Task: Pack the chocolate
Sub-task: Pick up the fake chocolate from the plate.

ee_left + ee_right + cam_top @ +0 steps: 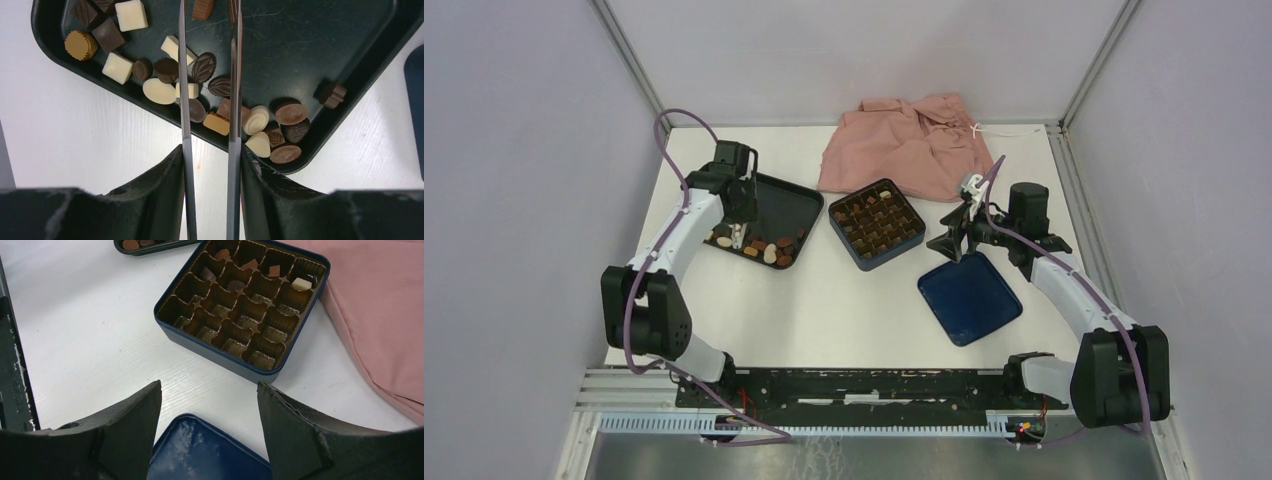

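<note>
Left tool (740,236), blades half apart with nothing visibly gripped, is hovering over the black tray (300,40). The chocolate (159,91) is lying along the tray's 6 o'clock edge. Right tool (209,385), gaping wide and empty, is hanging above the blue lid (200,455), with the box (215,352) at 9 o'clock.

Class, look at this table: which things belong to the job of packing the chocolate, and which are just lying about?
Belong to the job: chocolate pieces; black tray holding them; blue box with gridded insert, a few cells filled; blue lid.
Just lying about: pink cloth behind the box.
</note>
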Controlling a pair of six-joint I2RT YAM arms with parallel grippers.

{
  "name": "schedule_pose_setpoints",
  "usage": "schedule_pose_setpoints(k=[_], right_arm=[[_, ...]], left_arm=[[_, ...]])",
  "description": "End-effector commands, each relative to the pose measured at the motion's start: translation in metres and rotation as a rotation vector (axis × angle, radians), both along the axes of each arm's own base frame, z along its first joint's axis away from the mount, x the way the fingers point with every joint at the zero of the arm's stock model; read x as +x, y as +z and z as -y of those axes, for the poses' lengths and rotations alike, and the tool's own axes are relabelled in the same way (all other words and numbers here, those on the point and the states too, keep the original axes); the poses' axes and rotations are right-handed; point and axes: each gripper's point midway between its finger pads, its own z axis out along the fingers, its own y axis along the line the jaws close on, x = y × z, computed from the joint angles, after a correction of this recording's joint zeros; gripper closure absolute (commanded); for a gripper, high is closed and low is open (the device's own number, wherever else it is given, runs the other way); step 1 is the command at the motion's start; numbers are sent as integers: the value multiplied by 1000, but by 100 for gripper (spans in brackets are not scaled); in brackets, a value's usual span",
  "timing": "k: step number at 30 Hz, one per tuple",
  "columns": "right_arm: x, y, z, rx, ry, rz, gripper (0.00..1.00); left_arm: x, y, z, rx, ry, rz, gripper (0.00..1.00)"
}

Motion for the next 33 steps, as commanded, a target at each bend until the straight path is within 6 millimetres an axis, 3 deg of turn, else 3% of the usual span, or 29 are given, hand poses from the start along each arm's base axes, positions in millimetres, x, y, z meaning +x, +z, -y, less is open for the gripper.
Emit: schedule_pose_setpoints(k=[1, 17, 21, 27, 33], right_arm=[[8, 16, -4, 3, 26, 58, 24], [9, 14, -4, -1, 31, 48, 24], [10, 13, -4, -3, 30, 48, 24], [10, 12, -4, -7, 27, 44, 24], [14, 8, 2, -47, 10, 70, 24]], left_arm=[[17, 12, -14, 63, -17, 30, 53], [21, -18, -16, 46, -6, -67, 55], [21, -20, -12, 22, -15, -74, 66], [20, -16, -8, -6, -11, -64, 94], [16, 15, 4, -88, -29, 22, 98]])
